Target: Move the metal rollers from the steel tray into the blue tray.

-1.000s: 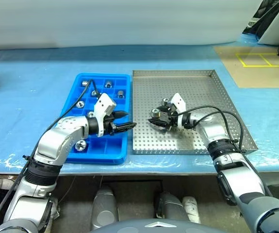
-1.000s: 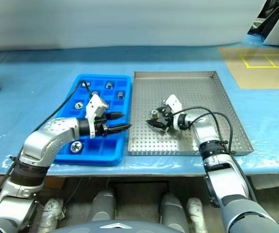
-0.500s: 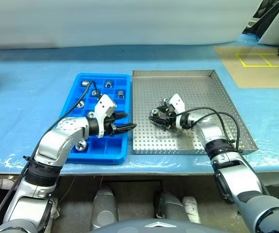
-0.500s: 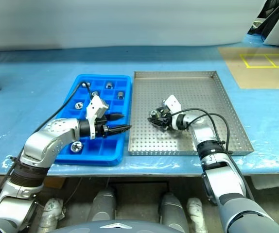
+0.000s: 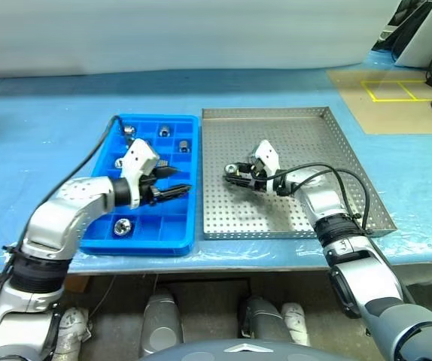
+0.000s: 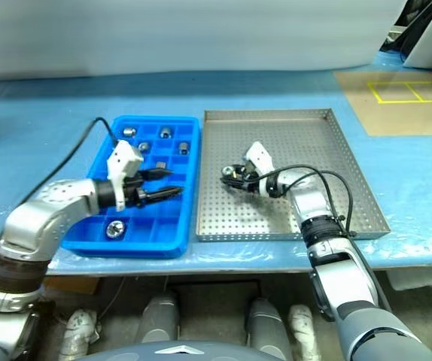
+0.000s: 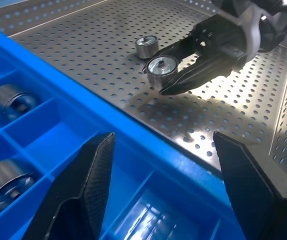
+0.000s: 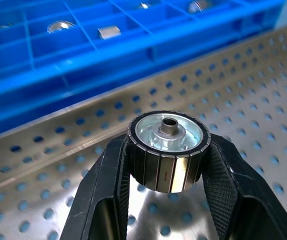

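right wrist view: roller [image 8: 168, 150] clamped in right gripper [image 8: 166, 165]

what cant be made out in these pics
- Blue tray: the left arm covers its middle compartments in the head views, so the roller count there is uncertain.
- Left gripper: open, fingers cut off by the left wrist view's bottom edge.
- Held roller: its underside is hidden by the right gripper.
- Loose roller on the steel tray: hidden behind the right gripper in the head views.
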Tool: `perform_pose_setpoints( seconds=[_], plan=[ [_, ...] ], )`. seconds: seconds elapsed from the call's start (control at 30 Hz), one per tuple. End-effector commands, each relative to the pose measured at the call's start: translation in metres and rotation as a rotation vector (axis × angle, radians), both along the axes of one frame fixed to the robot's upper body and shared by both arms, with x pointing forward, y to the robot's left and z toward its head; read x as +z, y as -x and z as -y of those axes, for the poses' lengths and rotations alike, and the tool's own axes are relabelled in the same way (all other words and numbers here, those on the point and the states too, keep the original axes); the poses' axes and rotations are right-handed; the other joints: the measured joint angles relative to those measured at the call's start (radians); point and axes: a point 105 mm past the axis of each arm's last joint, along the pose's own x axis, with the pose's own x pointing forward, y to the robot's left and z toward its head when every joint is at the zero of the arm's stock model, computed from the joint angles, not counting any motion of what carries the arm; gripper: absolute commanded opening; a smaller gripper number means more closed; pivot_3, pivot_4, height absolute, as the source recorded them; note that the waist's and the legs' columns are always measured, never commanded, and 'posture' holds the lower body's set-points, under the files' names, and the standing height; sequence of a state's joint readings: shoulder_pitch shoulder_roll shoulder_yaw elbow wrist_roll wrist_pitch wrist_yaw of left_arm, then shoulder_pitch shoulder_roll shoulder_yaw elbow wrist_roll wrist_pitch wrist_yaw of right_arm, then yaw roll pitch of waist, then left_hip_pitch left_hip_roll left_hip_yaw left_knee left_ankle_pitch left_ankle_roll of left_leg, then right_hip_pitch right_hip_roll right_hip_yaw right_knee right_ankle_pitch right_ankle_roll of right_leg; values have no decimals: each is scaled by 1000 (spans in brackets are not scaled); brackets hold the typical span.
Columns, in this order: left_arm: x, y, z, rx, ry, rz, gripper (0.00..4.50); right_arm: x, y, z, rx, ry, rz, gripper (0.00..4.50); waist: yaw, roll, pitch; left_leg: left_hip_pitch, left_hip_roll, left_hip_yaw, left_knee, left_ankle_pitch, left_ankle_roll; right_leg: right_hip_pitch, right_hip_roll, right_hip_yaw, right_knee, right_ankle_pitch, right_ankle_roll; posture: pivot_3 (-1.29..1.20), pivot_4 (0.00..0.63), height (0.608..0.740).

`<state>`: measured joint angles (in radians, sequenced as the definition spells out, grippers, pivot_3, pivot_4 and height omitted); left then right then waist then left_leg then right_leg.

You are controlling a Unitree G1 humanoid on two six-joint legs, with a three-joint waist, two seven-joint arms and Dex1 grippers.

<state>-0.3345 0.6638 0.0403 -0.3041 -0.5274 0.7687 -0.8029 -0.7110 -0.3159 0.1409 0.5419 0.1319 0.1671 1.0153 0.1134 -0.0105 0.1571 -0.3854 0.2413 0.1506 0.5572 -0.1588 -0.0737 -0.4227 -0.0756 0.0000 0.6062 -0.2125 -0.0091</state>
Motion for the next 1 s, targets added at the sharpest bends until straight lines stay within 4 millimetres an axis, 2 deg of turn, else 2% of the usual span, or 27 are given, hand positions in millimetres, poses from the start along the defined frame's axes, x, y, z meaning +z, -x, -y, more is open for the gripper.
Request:
perform_pose_setpoints(
  seconds=[0.03,0.1,0.27,0.43,0.67,1.0],
  plan=[
    [18,7,-24,70,-10,56,3337,44,8,-29,120,-80,101,1642,-4,0,0,0,0,0,-1,0,0,0,0,0,0,0,0,171,150,740],
    [19,8,-36,113,-18,59,3337,52,11,-40,153,-102,112,1642,-5,0,0,0,0,0,-2,0,0,0,0,0,0,0,0,179,150,740],
    [22,11,-65,240,-13,70,3337,66,22,-86,293,-147,110,1642,-5,0,0,0,1,0,-3,0,-1,-1,-1,-1,0,0,0,232,150,740],
    [8,28,-75,302,-13,31,3337,59,39,-119,435,-132,60,1642,4,-1,0,0,1,-1,-7,1,-1,-1,-1,-1,-2,-1,-1,299,150,740],
    [-2,40,-79,348,-17,3,3337,24,49,-135,507,-51,-44,1642,36,-1,0,0,2,-3,-11,1,-3,-2,-1,-1,-1,-2,-4,341,150,740],
    [-1,38,-60,310,10,5,3337,21,37,-145,463,-33,19,1642,40,-1,0,0,3,-3,-11,2,-3,-2,0,-1,0,-3,-4,341,150,740]
  ],
)
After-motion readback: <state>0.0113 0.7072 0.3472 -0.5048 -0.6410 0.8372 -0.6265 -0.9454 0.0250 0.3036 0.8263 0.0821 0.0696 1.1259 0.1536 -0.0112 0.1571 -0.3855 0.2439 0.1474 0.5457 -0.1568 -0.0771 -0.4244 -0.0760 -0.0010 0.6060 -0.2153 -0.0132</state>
